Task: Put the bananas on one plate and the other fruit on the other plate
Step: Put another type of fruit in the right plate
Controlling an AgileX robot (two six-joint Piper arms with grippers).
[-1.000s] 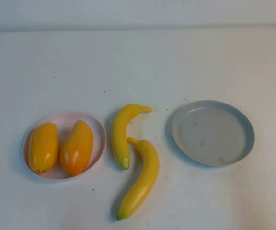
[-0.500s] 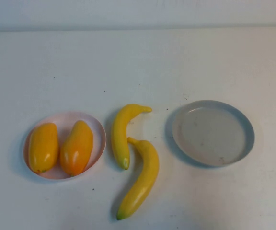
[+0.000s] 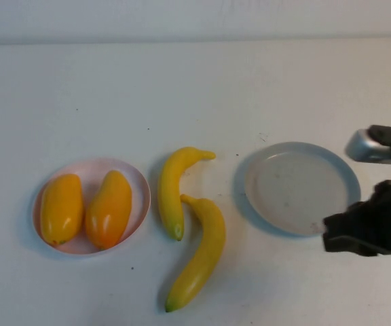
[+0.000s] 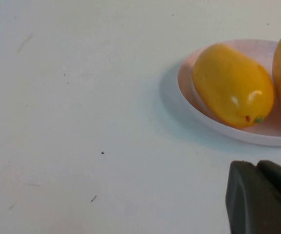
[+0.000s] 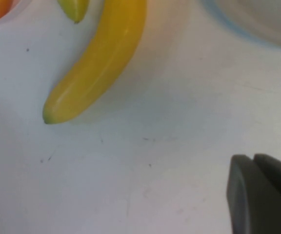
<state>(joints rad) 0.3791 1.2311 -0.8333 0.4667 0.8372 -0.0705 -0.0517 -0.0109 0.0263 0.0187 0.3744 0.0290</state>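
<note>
Black right gripper (image 3: 358,234) hangs at the table's right edge, just beside the near-right rim of the round grey-blue plate (image 3: 301,188); its fingers are closed, and the same goes for the left gripper (image 4: 262,197), which shows only as a dark tip near the round pale pink plate (image 3: 91,205). Left of the right gripper, between the plates, lie the two slim curved yellow plastic bananas (image 3: 197,251) on the white table (image 3: 182,88), while the two plump orange-yellow oval fruits (image 3: 108,208) sit side by side on the pink plate
</note>
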